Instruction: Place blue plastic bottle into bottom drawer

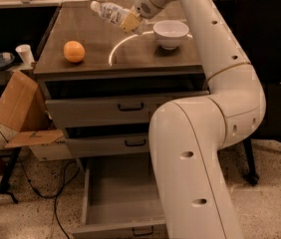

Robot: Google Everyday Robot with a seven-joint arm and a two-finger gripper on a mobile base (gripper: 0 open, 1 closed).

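Note:
The blue plastic bottle [109, 12] is a small clear crinkled bottle with a white cap. It hangs in the air above the back of the cabinet top, cap pointing left. My gripper [129, 21] is shut on the bottle's right end, with tan fingers around it. The bottom drawer [120, 195] is pulled wide open at the foot of the cabinet, its grey tray bare; my arm covers its right part.
An orange [74, 51] lies on the left of the cabinet top [130, 59]. A white bowl [171, 33] stands at the right. The two upper drawers are slightly open. A cardboard box [18, 106] leans at the left. A black chair [275, 59] stands at the right.

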